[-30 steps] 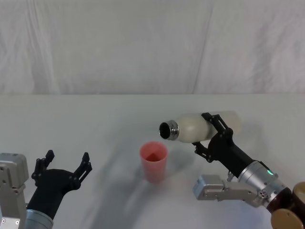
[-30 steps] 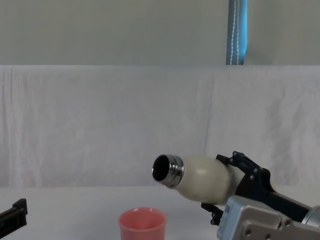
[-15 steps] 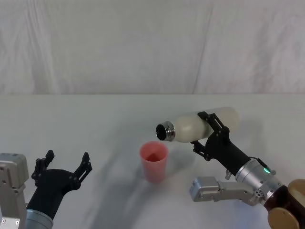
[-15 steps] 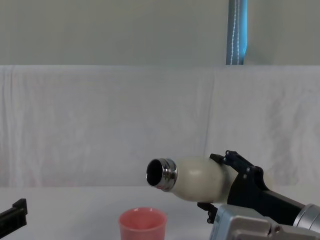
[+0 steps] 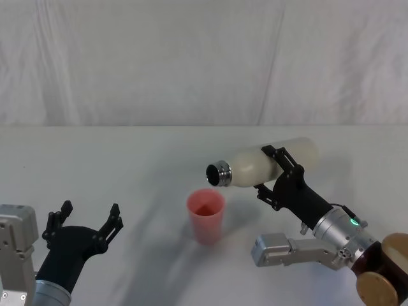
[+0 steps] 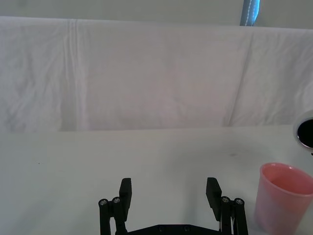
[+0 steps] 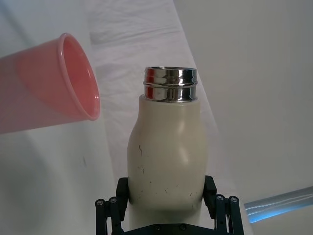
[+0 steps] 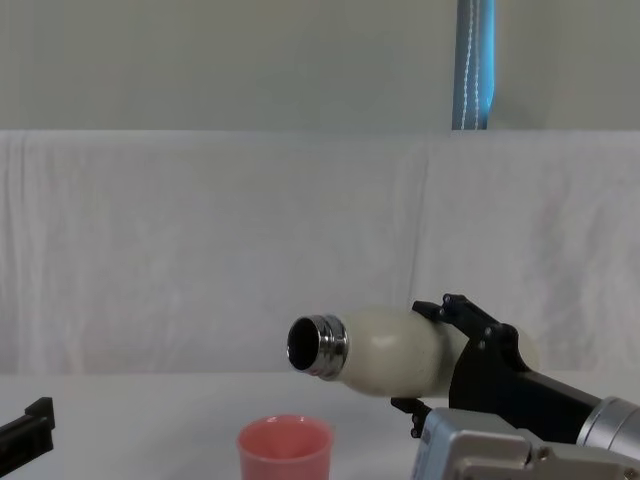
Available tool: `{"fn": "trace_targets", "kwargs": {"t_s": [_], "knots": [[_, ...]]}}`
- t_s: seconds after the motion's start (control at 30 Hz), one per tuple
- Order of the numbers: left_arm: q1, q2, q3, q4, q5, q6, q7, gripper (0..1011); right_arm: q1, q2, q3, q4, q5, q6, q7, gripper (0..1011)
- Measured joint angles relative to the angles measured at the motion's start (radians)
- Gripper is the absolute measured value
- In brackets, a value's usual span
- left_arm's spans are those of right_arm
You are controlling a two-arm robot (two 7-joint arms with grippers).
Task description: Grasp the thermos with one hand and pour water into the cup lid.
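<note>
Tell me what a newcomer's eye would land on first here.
First, the thermos, lying nearly level in the air, clamped in the right gripper, its open steel mouth aimed toward the robot's left, just above and right of the pink cup standing on the white table. Next, the left gripper, open and idle low at the near left.
</note>
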Motion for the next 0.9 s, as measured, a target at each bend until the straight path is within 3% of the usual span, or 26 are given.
{"fn": "trace_targets", "kwargs": {"t_s": [0.9], "knots": [[0.000, 0.000, 0.000, 0.000, 0.000, 0.000, 0.000, 1001, 0.029, 0.025, -0.042, 0.023, -0.067, 0.023, -0.067, 950]]}}
